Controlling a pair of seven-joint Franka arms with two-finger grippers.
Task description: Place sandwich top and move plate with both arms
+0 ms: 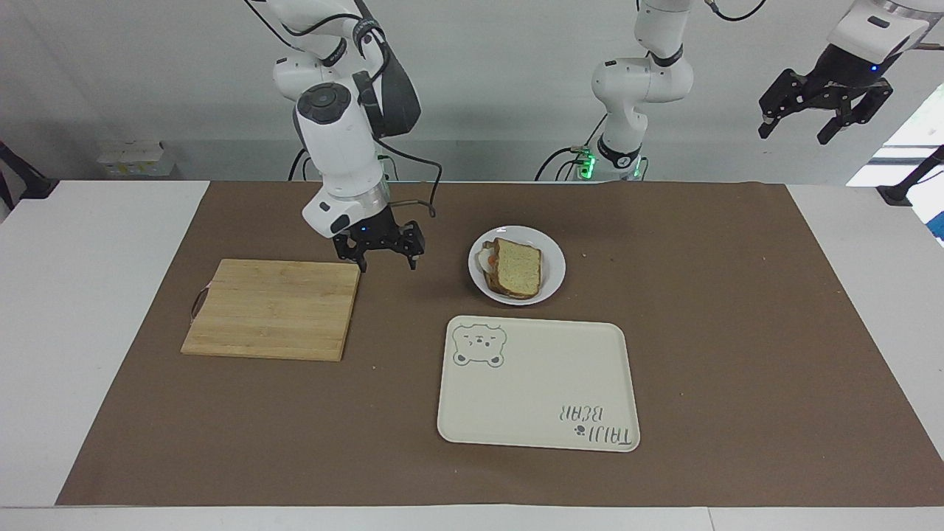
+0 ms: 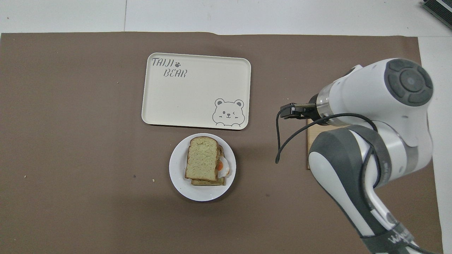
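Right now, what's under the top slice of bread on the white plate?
Under the sandwich top, a fried egg pokes out at one edge, with a bottom bread slice showing beneath, all on the plate. Anything else between the slices is covered.

The desk point(image 1: 88, 310) is white, and a brown mat point(image 1: 737, 332) covers most of its top. On the mat lie a bamboo cutting board point(image 1: 273, 308) toward the right arm's end, a small white plate point(image 1: 554, 262) near the middle, and a cream tray point(image 1: 537, 383) with a bear drawing, just beside the plate and farther from the robots.
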